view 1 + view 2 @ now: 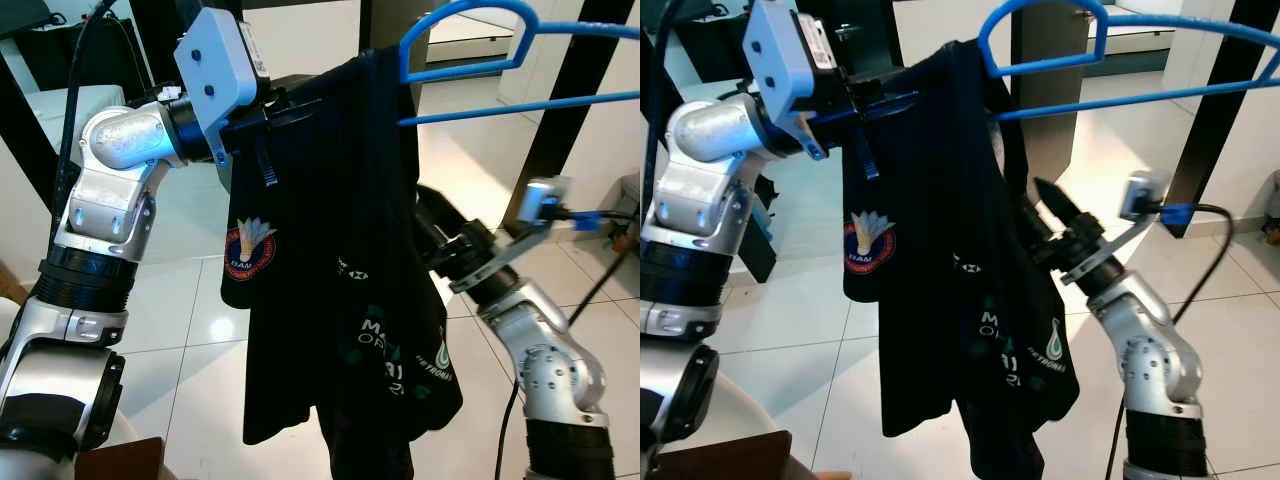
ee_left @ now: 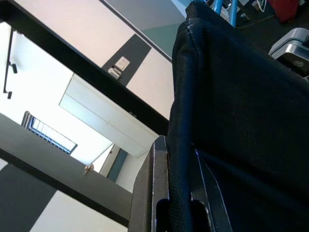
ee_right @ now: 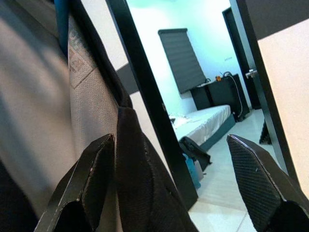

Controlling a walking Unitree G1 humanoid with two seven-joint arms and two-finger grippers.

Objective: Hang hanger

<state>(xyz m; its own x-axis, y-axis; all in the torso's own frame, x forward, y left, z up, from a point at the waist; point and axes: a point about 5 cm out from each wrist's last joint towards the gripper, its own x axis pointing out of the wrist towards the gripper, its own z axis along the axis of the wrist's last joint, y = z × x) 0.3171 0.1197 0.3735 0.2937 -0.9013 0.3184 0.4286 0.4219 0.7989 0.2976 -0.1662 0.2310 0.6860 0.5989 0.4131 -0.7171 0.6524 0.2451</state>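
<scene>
The left gripper [image 1: 855,100] is clamped on the shoulder of the black shirt [image 1: 960,270], which hangs on the blue hanger [image 1: 1110,60]. From this claw the hanger's long axis runs sideways toward the robot's right, hook upward. The right gripper [image 1: 1045,215] is spread apart, low beside the cloth and farther from the hanger.

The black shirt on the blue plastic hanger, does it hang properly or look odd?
It looks askew. The black shirt is bunched at one end of the blue plastic hanger, leaving the other end bare. The left tool pinches that shoulder; the right tool, open, touches the cloth.
</scene>
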